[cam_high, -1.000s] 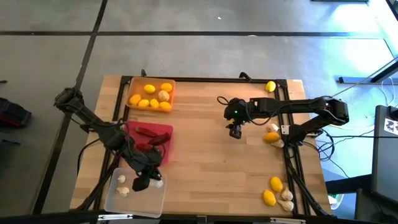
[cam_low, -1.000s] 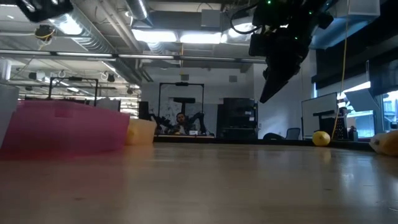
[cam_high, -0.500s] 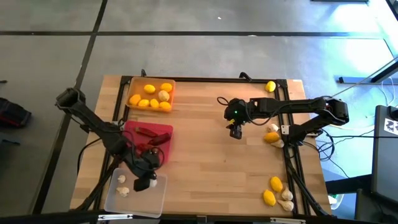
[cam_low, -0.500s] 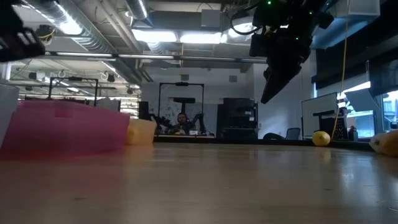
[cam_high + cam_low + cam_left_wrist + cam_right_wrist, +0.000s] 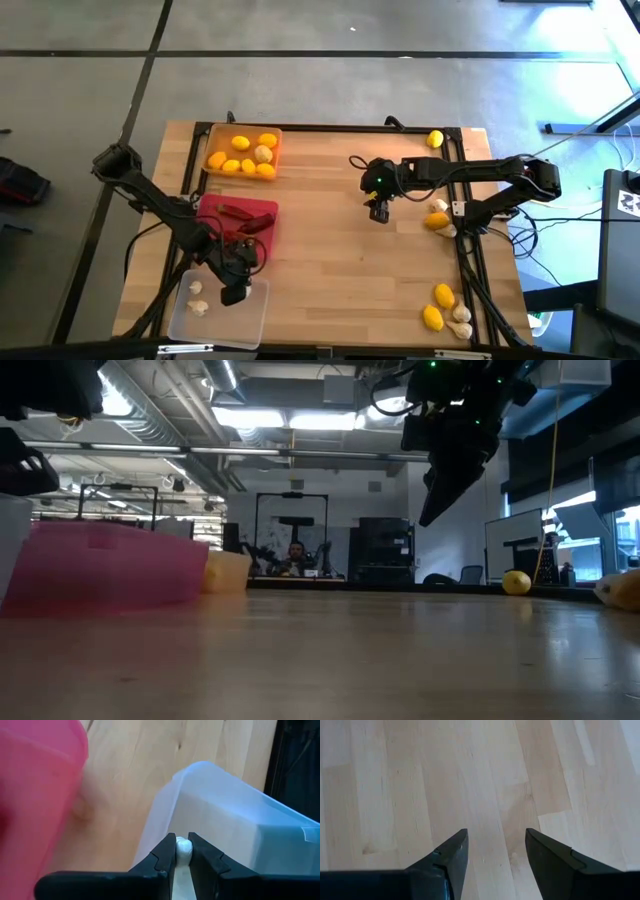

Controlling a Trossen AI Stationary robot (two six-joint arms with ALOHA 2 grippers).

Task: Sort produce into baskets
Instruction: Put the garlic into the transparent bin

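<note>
So on the left side, the left gripper [image 5: 234, 295] is hovering over the back right part of the clear tray [image 5: 250, 325], and its fingers are pinched tight on a small white garlic bulb [image 5: 183, 849]. Only a sliver of it shows between the tips. Two more garlic bulbs [image 5: 197, 298] sit in that tray off to the gripper's outer side, and the red tray [image 5: 262, 212] with the chillies [image 5: 236, 214] is just behind it. The orange tray [image 5: 274, 150] with the lemons [image 5: 240, 158] is further back.

My guess on handling: garlic is light and firm but has that papery skin and a lumpy shape, so it can twist or slip out of a narrow pinch. Grabbing across the fat middle seems safest, and it shouldn't mind a short drop.

Over on the right, the right gripper [image 5: 378, 212] hangs above bare wood [image 5: 480, 785] with its fingers apart and nothing in them. Loose lemons and garlic [image 5: 438, 217] lie well off to its outer side, with another pile [image 5: 447, 308] near the front corner.
</note>
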